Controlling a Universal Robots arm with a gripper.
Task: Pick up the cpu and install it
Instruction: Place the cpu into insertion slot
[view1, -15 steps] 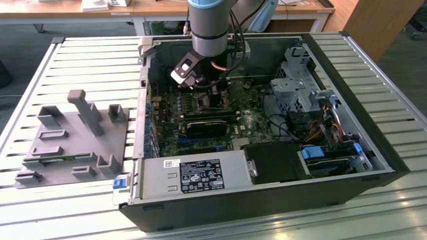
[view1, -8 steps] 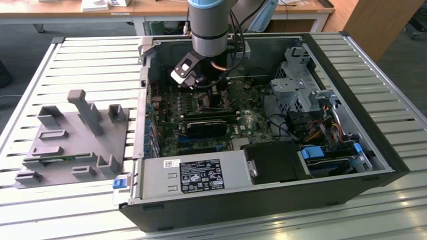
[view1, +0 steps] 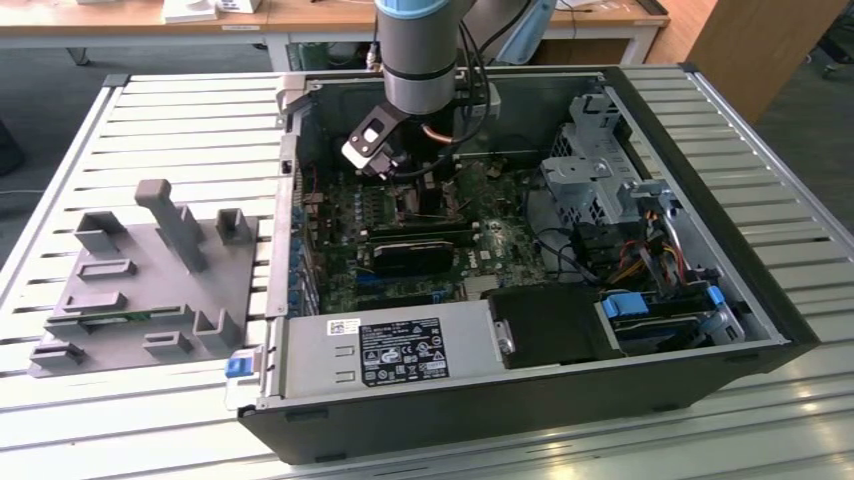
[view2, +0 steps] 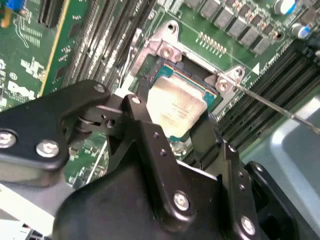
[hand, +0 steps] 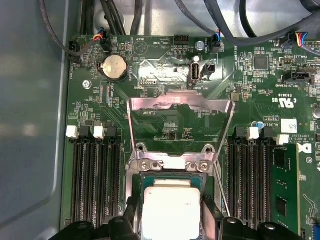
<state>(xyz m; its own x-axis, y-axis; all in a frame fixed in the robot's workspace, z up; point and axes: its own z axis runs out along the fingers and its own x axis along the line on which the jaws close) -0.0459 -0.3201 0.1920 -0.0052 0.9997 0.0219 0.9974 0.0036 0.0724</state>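
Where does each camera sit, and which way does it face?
Exterior view: off the arm, looking down into the open black computer case; grey robot arm shows.
Second wrist view: on the arm, obliquely past the black gripper at the silver-grey square cpu.
First wrist view: on the arm, squarely facing the green motherboard; gripper shows.
Wrist views share cpu and gripper.

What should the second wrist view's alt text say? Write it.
The silver cpu lies at the open socket on a green board, with the black hand close over it.
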